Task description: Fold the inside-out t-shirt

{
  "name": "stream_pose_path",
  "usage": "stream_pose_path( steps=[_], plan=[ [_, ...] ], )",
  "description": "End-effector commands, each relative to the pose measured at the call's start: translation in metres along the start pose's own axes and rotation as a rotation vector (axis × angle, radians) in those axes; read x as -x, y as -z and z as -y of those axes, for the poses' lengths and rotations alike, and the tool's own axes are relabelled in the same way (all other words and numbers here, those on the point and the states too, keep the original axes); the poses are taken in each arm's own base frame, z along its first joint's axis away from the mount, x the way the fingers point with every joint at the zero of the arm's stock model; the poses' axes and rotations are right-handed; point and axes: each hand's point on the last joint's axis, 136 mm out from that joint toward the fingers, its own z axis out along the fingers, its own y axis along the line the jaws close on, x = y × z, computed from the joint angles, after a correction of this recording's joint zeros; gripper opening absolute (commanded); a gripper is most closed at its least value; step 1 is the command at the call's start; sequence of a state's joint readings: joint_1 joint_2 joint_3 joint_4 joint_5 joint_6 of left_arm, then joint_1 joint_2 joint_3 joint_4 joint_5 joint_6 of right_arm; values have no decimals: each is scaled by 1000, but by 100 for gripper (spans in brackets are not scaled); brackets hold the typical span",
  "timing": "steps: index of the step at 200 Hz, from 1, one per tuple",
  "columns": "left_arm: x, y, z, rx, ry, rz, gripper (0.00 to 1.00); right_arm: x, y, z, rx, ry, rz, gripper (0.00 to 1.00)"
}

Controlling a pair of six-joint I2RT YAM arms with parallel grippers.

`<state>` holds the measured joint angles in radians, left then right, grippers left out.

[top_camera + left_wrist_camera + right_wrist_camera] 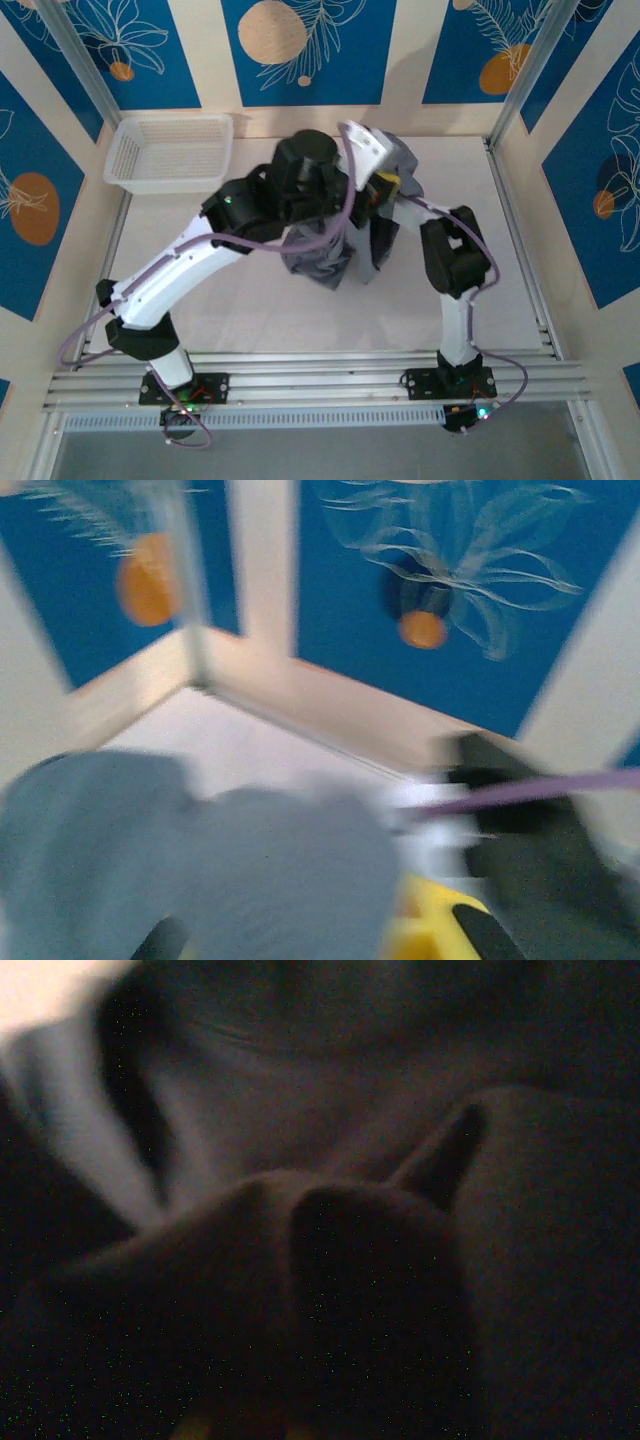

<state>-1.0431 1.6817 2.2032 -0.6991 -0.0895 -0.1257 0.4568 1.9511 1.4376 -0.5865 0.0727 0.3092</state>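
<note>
Both left pincer (347, 200) and right pincer (385, 186) clamp the bunched grey t-shirt (320, 262).

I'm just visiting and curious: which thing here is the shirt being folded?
Start at the white table between the blue-panelled walls. Near its middle, slightly toward the back, is a bunched dark grey t-shirt. It is soft and crumpled, unlike the rigid white mesh basket in the far left corner.

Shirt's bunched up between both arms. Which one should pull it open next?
Right, likely. Left end effector is shut on the t-shirt, holding the bunch up; right end effector is shut deep among its folds, placed to draw fabric outward.
</note>
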Motion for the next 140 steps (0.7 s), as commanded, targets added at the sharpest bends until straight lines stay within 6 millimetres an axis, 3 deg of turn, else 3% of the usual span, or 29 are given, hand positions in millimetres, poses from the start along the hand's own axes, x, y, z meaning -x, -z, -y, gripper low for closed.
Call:
stream_pose_path(
  steps=[1,23,50,72,103,113,121,131,140],
  plan=[
    [-6,17,-111,297,211,38,0,19,77,-56,293,19,212,0],
    [-52,14,-191,458,317,-13,0,-7,126,-85,505,43,286,0],
    [-142,-6,-266,521,533,-148,0,-30,188,-111,690,113,367,0],
    [-216,-28,-291,528,616,-252,0,-41,237,-129,802,198,431,0],
    [-299,-38,-303,605,700,-394,0,-40,289,-143,882,274,529,0],
    [-310,-42,-299,574,717,-409,8,-39,294,-145,885,293,543,0],
    [-308,-45,-293,527,720,-382,24,-35,288,-141,849,281,540,0],
    [-289,-47,-283,446,709,-304,48,-28,274,-132,778,241,526,0],
    [-264,-45,-270,362,680,-236,63,-21,257,-121,704,183,500,0]
  ],
)
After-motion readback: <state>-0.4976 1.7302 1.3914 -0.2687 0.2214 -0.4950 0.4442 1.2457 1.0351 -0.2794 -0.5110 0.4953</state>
